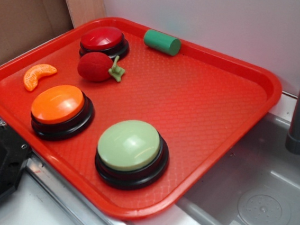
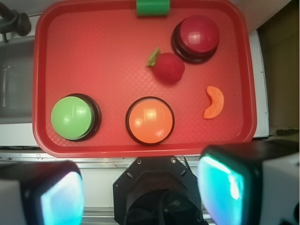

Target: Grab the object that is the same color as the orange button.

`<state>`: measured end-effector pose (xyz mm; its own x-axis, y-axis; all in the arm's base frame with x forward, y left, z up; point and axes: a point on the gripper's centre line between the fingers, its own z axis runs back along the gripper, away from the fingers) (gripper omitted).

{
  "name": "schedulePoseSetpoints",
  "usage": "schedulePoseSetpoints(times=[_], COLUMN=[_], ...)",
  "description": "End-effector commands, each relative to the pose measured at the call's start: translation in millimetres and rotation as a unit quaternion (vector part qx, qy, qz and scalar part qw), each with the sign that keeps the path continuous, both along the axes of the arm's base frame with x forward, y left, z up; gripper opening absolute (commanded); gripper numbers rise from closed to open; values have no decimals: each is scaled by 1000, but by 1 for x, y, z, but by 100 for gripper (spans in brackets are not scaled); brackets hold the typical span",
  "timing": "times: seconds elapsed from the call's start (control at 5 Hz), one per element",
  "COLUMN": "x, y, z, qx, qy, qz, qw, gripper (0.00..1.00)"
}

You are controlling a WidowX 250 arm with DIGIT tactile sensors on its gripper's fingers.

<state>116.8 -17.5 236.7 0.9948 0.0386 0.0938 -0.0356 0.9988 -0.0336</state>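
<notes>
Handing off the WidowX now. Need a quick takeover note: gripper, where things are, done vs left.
Gripper: open, empty, above the tray's near edge, touching nothing.
Orange citrus segment lies flat on the tray, apart from the orange button and the strawberry toy.
Done: nothing grasped yet.
Left: move over the segment, descend, close, lift. Avoid the strawberry toy and the orange button.

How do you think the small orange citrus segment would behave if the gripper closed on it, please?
The orange segment looks like moulded plastic, so probably stiff and light. It lies flat on the red tray, so rolling seems unlikely. Its curved, tapering ends could let it pivot or squirt out of the open gripper; the thick middle looks safest.
</notes>
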Motion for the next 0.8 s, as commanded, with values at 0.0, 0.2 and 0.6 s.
schedulePoseSetpoints(times=[0.0,0.2,0.6], x=[0,7,29], y=[0,14,58], z=[0,-8,-53], qx=[0,-18,-49], qy=[0,-14,-31], qz=[0,94,267], qw=[1000,995,962], gripper=[100,100,100])
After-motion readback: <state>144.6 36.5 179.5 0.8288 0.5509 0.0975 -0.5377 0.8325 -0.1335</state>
